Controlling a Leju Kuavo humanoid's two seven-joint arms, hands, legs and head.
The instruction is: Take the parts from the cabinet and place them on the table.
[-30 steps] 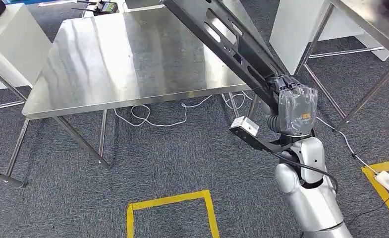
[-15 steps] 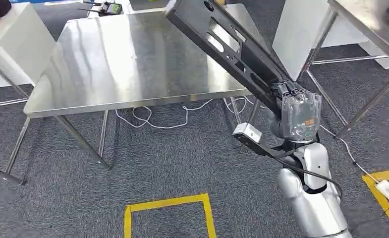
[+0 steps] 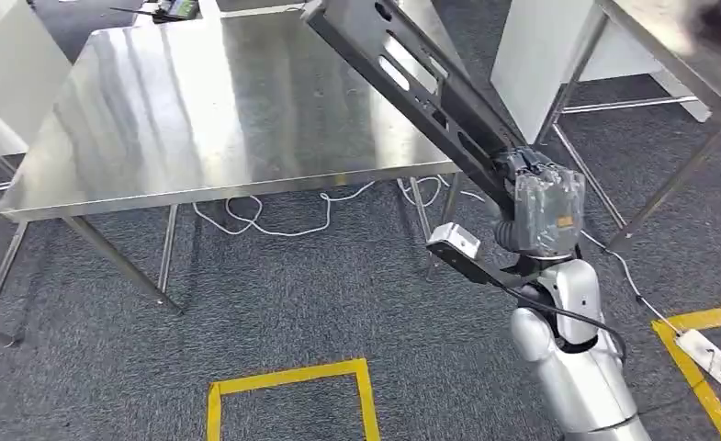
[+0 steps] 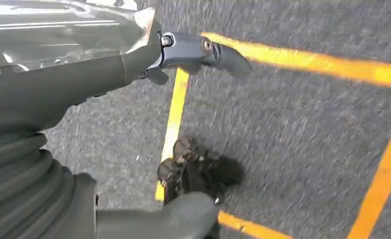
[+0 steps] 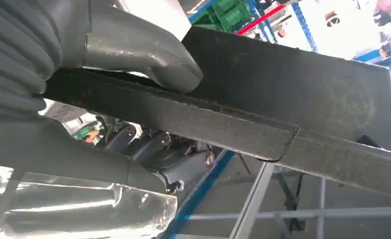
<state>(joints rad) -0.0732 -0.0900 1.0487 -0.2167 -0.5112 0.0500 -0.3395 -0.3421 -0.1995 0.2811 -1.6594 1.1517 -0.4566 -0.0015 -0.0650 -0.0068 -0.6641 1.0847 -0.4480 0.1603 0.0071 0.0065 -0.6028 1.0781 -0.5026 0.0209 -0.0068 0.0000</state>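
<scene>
The right hand (image 3: pixel 533 188) grips the lower end of a long black slotted metal bracket (image 3: pixel 402 78) — thumb (image 5: pixel 148 55) pressed on its flat face — which slants up over the near right corner of the bare stainless-steel table (image 3: pixel 200 110). The left hand (image 4: pixel 183 114) hangs above grey carpet (image 4: pixel 293 129), apparently holding nothing, fingers apart.

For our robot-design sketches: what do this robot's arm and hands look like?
The right arm has rounded glossy silver shells with a black cable looping across. The right hand has clear plastic wrap, a small orange mark and dark fingers. The left hand has a grey ribbed cover.
</scene>
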